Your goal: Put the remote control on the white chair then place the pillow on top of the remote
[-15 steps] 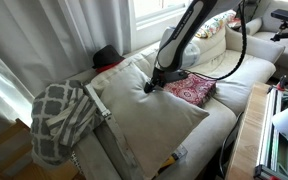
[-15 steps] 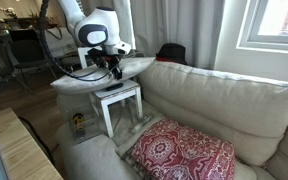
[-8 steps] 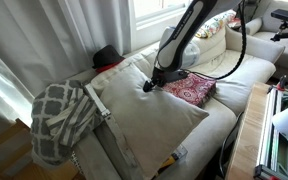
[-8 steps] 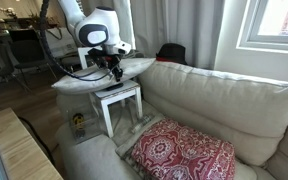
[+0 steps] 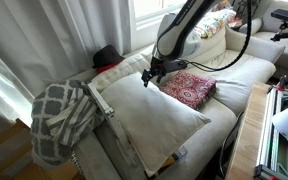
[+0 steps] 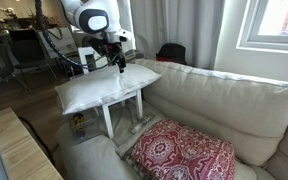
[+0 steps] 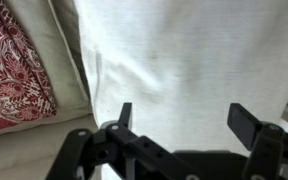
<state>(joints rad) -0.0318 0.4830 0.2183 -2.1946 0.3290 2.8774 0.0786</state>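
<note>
though remote not visible, maybe hidden underneath, pillow (image 5: 154, 115) lies flat on small white stand (image 6: 124, 100) beside white sofa (image 6: 214, 100); gripper (image 7: 184, 115) hovers just above, jaws wide apart, empty; placement looks nearly done.

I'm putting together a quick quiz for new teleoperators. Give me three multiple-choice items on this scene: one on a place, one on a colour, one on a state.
1. Where does the red cushion lie?
A) on the white sofa
B) on the floor
C) on the windowsill

2. What colour is the pillow below the gripper?
A) blue
B) off-white
C) black

3. How is the gripper?
A) shut on the pillow
B) shut on the red cushion
C) open, holding nothing

Answers:
1 A: it rests on the seat in both exterior views.
2 B: plain pale fabric fills the wrist view.
3 C: the fingers stand apart in the wrist view with nothing between them.
</note>
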